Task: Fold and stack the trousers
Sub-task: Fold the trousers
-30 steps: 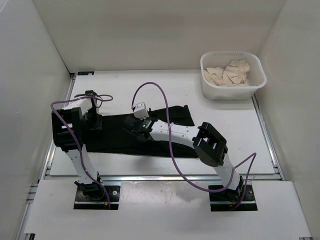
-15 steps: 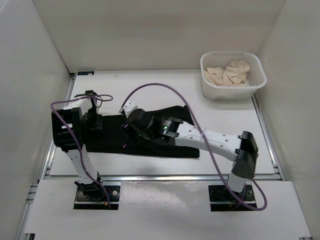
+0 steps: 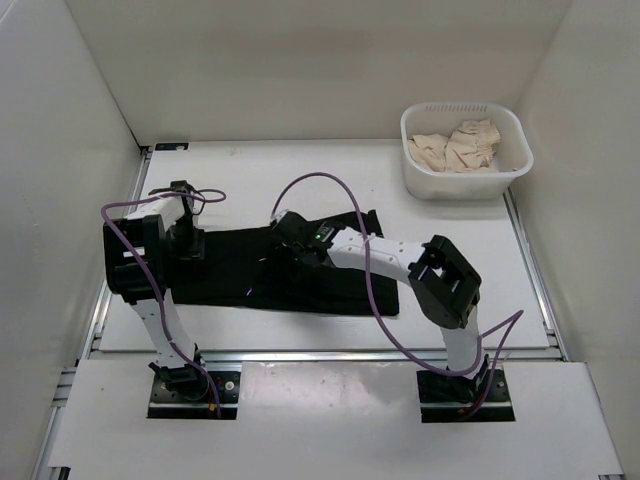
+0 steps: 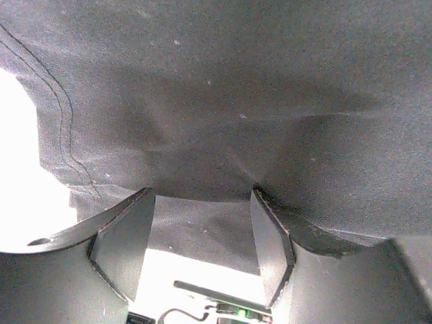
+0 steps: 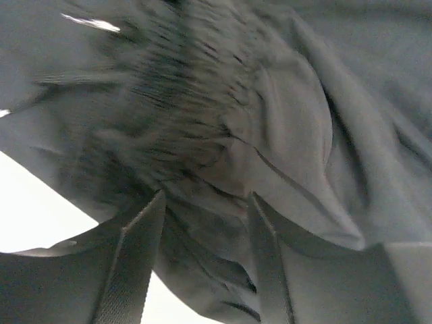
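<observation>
The black trousers (image 3: 230,272) lie stretched across the middle of the white table (image 3: 457,229), folded lengthwise into a long band. My left gripper (image 3: 186,243) stands over their left end. In the left wrist view its jaws (image 4: 202,196) are open, and the cloth's edge (image 4: 236,101) lies flat between the fingers. My right gripper (image 3: 290,232) is over the middle of the band. Its jaws (image 5: 208,197) are open over bunched, wrinkled fabric (image 5: 290,121).
A white basket (image 3: 462,107) holding beige cloths (image 3: 460,145) stands at the back right corner. White walls close in the table on three sides. Purple cables (image 3: 330,182) loop above both arms.
The right gripper has moved only slightly over the trousers and has turned. The left arm has not moved.
</observation>
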Robot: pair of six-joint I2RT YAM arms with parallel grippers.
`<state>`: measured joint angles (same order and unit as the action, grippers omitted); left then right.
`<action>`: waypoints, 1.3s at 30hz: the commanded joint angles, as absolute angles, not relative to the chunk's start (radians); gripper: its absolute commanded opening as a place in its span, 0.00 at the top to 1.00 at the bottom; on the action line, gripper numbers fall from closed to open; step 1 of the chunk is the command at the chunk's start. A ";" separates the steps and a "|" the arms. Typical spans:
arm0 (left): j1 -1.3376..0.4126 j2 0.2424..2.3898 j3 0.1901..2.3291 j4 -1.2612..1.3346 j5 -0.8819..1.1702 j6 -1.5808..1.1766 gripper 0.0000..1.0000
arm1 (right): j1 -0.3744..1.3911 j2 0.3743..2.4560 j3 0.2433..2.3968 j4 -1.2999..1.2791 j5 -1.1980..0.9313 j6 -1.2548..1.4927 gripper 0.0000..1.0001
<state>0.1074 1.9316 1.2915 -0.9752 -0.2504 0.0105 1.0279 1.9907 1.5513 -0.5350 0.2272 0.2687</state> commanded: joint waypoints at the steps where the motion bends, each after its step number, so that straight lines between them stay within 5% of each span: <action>1: 0.097 1.896 1.278 -0.963 -0.235 0.000 0.29 | 0.970 1.973 1.479 -0.471 0.152 0.339 0.46; 5: 0.097 1.896 1.278 -0.963 -0.235 0.000 0.29 | 0.957 1.907 1.500 -0.525 0.188 0.357 0.41; 9: 0.097 1.878 1.278 -0.963 -0.235 0.000 0.28 | 0.893 1.663 1.433 -0.512 0.275 0.432 0.12; 22: 0.097 1.858 1.287 -0.983 -0.235 0.000 0.27 | 0.552 1.660 1.117 -0.488 0.098 0.555 0.08; 32: 0.097 1.816 1.287 -0.992 -0.235 0.000 0.26 | 0.520 1.729 0.977 -0.423 0.075 0.623 0.06; 34: 0.097 1.806 1.296 -1.002 -0.235 0.000 0.26 | 0.509 1.741 0.966 -0.413 0.048 0.623 0.09; 38: 0.106 1.786 1.316 -1.026 -0.224 0.000 0.25 | 0.477 1.763 0.924 -0.385 -0.017 0.632 0.59; 39: 0.106 1.758 1.316 -1.026 -0.224 0.000 0.25 | 0.454 1.752 0.905 -0.385 -0.029 0.632 0.85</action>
